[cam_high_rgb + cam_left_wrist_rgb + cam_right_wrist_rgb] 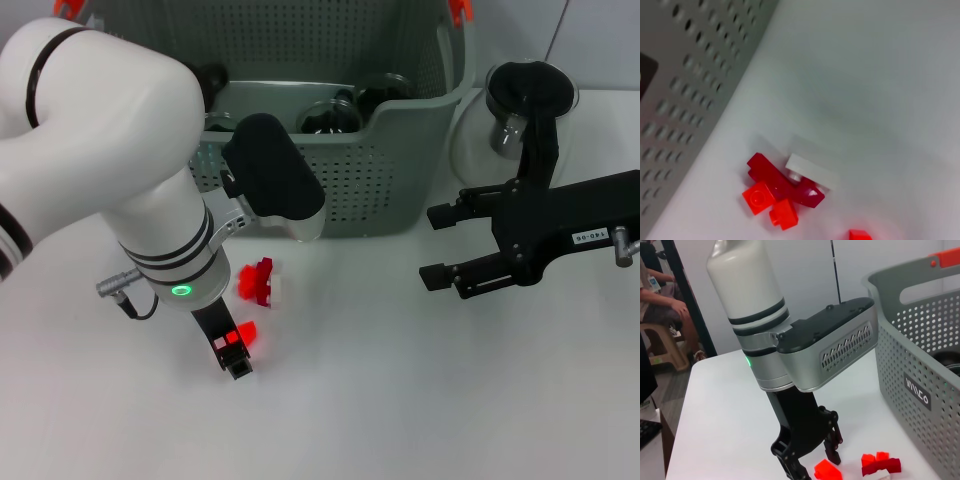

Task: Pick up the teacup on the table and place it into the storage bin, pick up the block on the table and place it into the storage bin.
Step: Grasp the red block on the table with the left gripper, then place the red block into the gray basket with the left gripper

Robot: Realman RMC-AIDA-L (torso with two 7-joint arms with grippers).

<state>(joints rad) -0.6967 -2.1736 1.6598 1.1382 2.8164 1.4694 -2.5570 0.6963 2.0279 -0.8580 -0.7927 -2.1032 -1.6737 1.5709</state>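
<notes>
My left gripper (238, 352) points down at the table in front of the storage bin (400, 170). In the right wrist view its fingers (790, 466) stand open on either side of a small red block (827, 471), which lies on the table at the fingertips. A cluster of red and white blocks (258, 283) lies just beyond it, towards the bin, and shows in the left wrist view (782, 190). A clear glass teacup (325, 115) sits inside the bin with another beside it. My right gripper (433, 245) hangs open and empty to the right of the bin.
A clear glass vessel (498, 130) stands on the table right of the bin, partly hidden by my right arm. The bin's perforated wall (920, 355) carries a black label. White tabletop (400, 400) stretches in front.
</notes>
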